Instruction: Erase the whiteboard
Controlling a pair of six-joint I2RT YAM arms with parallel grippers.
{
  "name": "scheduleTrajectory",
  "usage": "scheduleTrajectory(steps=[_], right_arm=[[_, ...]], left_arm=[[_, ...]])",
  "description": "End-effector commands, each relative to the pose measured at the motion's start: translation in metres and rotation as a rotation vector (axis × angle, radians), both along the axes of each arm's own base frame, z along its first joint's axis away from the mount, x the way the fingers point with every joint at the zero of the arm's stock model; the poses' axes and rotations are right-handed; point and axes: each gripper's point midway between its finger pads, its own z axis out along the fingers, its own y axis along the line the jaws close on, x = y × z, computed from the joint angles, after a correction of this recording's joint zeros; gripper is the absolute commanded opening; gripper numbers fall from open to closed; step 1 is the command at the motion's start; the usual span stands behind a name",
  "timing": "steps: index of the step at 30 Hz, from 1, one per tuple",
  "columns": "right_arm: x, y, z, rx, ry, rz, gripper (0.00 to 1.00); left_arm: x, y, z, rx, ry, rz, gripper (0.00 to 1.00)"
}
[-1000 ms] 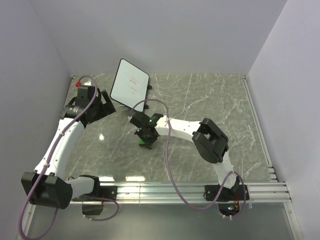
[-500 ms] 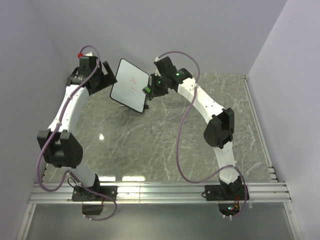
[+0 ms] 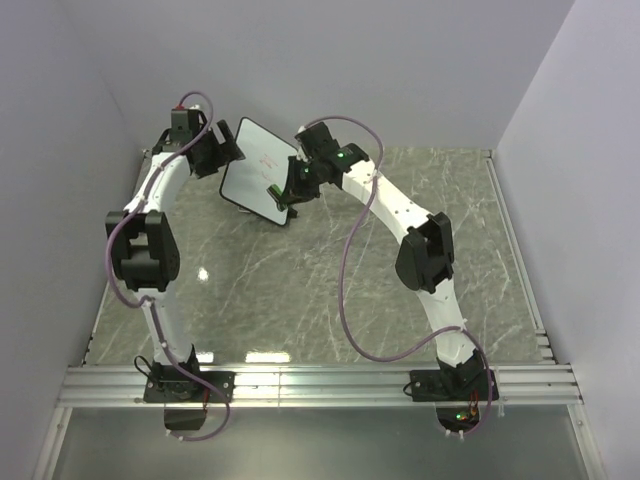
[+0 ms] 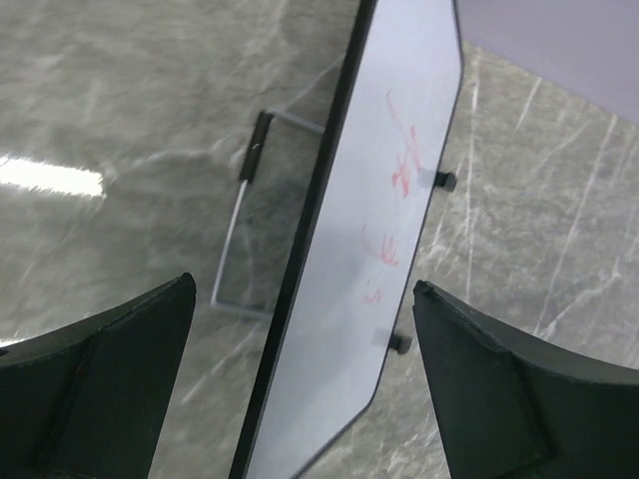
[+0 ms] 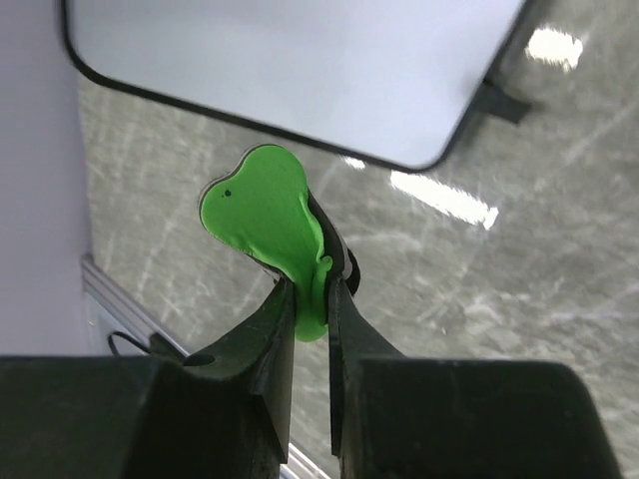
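Note:
The whiteboard (image 3: 256,168) stands tilted on its stand at the back left, with faint red scribbles (image 4: 401,160) on its face. My left gripper (image 3: 224,156) is open, and its jaws straddle the board's (image 4: 371,200) upper left edge without touching it. My right gripper (image 3: 283,190) is shut on the small green eraser (image 3: 272,192), just in front of the board's lower right part. In the right wrist view the eraser (image 5: 265,215) sticks up from the jaws (image 5: 312,289), close below the board's (image 5: 300,60) rounded edge. Whether eraser and board touch cannot be told.
The board's wire stand (image 4: 240,239) and black feet (image 4: 446,181) rest on the grey marble tabletop (image 3: 400,260). Lilac walls (image 3: 380,70) close in behind and at both sides. A metal rail (image 3: 330,385) runs along the near edge.
The right arm has gone from the table's middle up to the board's face with the eraser in its jaws. The left arm has stretched back to the board's upper left edge.

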Motion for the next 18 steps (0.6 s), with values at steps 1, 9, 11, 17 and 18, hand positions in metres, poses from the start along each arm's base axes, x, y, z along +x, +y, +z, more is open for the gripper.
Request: scheduleTrajectory(steps=[1,9,11,17,18], right_arm=[[0.012,0.007,0.035,0.060,-0.071,-0.013,0.00],[0.018,-0.013,0.028,0.033,-0.042,-0.082,0.00],[0.022,-0.017,0.025,0.011,-0.047,-0.091,0.00],[0.025,-0.026,0.011,-0.019,-0.027,-0.118,0.00],[0.026,-0.027,0.011,-0.022,-0.029,-0.121,0.00]], left_arm=[[0.028,-0.022,0.010,-0.059,-0.078,-0.111,0.97],[0.041,-0.037,-0.030,-0.139,-0.009,-0.179,0.06],[0.039,-0.040,-0.036,-0.148,0.003,-0.187,0.00],[0.017,-0.042,-0.039,-0.150,0.022,-0.210,0.00],[0.008,-0.042,-0.041,-0.153,0.035,-0.213,0.00]])
